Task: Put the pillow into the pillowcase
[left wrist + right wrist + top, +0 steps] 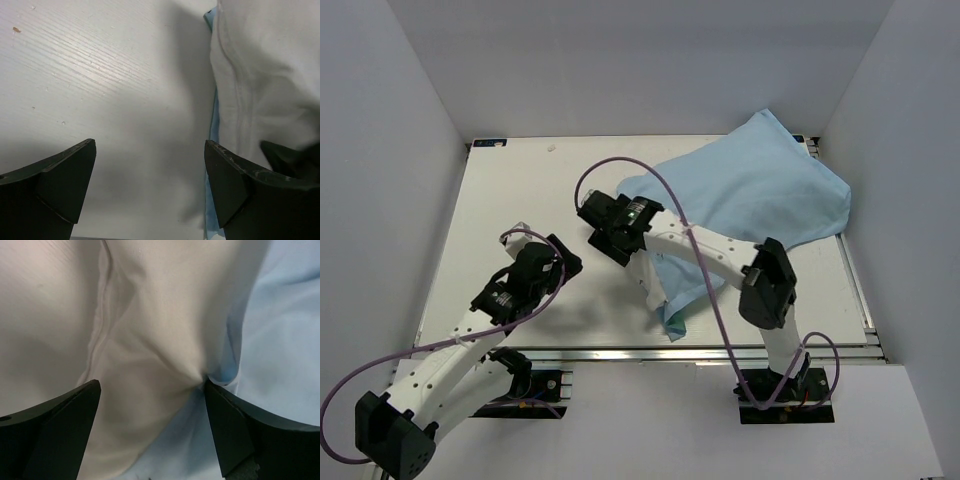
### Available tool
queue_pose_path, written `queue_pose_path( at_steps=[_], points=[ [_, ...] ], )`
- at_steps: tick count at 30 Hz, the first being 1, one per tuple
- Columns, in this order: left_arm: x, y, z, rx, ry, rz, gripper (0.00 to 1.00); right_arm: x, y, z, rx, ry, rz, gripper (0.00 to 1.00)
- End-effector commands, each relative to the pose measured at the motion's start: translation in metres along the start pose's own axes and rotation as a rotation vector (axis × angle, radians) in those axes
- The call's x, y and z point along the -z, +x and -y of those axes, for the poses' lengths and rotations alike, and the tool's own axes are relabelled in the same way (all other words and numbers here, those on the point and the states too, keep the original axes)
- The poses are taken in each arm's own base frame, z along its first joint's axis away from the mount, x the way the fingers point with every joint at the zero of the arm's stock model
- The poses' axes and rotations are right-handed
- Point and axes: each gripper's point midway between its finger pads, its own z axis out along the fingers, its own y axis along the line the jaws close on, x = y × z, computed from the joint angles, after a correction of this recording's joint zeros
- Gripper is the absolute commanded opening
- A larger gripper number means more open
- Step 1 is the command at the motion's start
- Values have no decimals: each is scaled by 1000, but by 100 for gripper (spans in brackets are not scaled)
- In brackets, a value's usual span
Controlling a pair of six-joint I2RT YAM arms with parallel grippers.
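Blue pillowcase (760, 190) mostly covers pillow (150, 340) beneath right arm (710, 250).

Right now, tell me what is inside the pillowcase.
The white pillow sits inside the light blue pillowcase; only its near end shows at the opening. The rest is covered by fabric, so how far in it reaches cannot be seen.

Pillowcase (760, 190) plain light blue, pillow (150, 315) off-white — slightly dingy, table (510, 200) white, fingers (60, 180) black, cables (610, 161) purple.

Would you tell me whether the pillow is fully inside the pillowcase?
Mostly in: the pillowcase bulges, but a white end of the pillow sticks out at its opening.
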Motion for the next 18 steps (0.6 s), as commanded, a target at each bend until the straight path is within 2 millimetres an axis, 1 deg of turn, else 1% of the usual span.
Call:
queue_pose_path(
  at_steps=[1,2,3,5,6,7,8,9,10,11,12,14,15,16,17,18],
  points=[
    [3,-1,-2,12,1,5,98,-33,8,12,19,68,-50,89],
    [3,-1,-3,12,0,3,98,-41,11,14,13,69,-62,89],
    [3,0,-2,11,4,0,98,-59,19,18,3,71,-100,89],
    [3,1,-1,10,10,-6,98,-74,22,18,-20,45,-120,89],
    [3,1,-1,8,10,-7,98,-86,28,17,-25,35,-145,87],
    [3,0,1,7,17,-6,98,-95,34,23,-65,39,-169,80],
    [4,0,2,8,20,-6,98,-96,36,28,-85,54,-174,72],
    [4,-1,2,6,21,-5,98,-101,40,34,-103,69,-186,55],
    [4,-2,4,4,26,1,98,-101,41,45,-119,120,-189,33],
    [5,-5,6,1,36,7,98,-100,40,51,-158,153,-180,0],
    [5,-6,9,-17,47,12,98,-91,33,65,-188,172,-158,0],
    [4,-15,26,-48,104,30,98,-73,17,79,-250,174,-88,0],
    [5,-15,33,-90,138,21,98,-47,-6,97,-311,171,30,0],
    [4,-19,46,-102,182,33,98,-33,-21,99,-347,116,111,0],
    [1,-21,54,-151,201,29,98,2,-37,115,-346,90,221,0],
    [0,-19,65,-172,243,10,95,15,-46,116,-356,12,285,0]
  ],
)
